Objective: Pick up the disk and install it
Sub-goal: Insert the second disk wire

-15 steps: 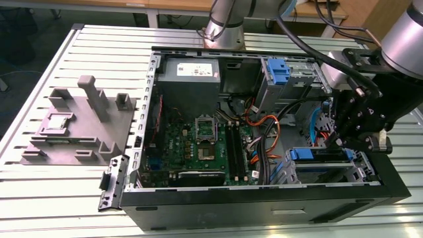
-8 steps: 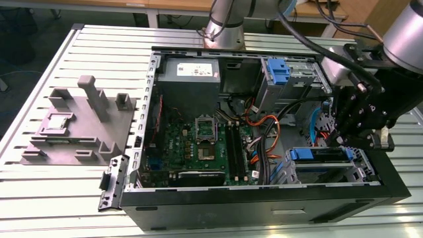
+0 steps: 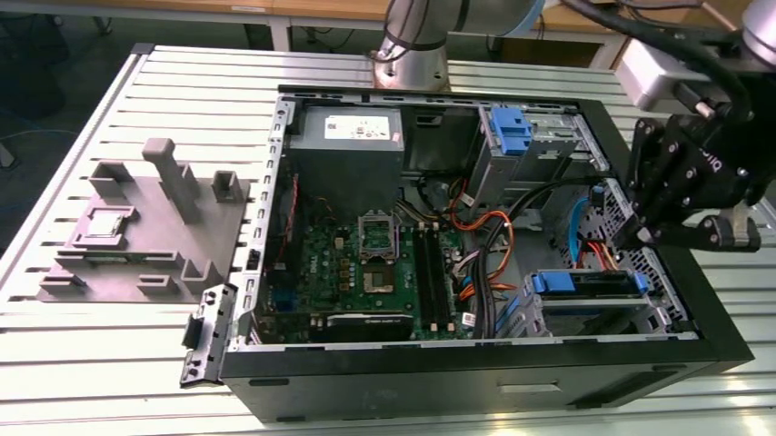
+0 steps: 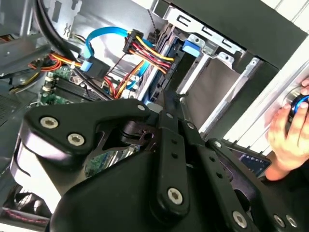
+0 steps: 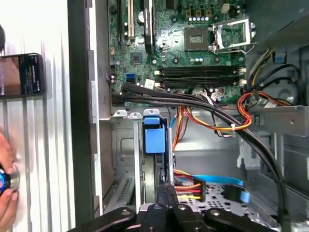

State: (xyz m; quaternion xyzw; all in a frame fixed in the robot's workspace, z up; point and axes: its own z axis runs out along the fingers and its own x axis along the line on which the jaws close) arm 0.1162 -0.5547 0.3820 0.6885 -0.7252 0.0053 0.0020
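**Desk:** Run me the list, biggest item first.

**Me:** Item one: computer case point(image 3: 461, 363), lying open on the slatted table point(image 3: 109, 363). Item two: drive cage point(image 5: 123, 159), in the near corner of the case on the exterior view's right. Item three: my gripper point(image 3: 633, 243), hanging over that cage with its fingers drawn together. I see nothing held between them. Item four: the disk point(image 5: 154, 137), edge-on in the cage slot with its blue carrier tab facing out. It sits just beyond the fingertips in the first wrist view. Item five: black cable bundle point(image 5: 193, 100), crossing just past the tab.

**Desk:** So which step?

**Me:** I judge it the install end. The disk sits in its bay, not in my grip. I cannot tell if it is fully home.

**Desk:** Requirements for any further move?

**Me:** A straight line along the slot, and clearance from that bundle.
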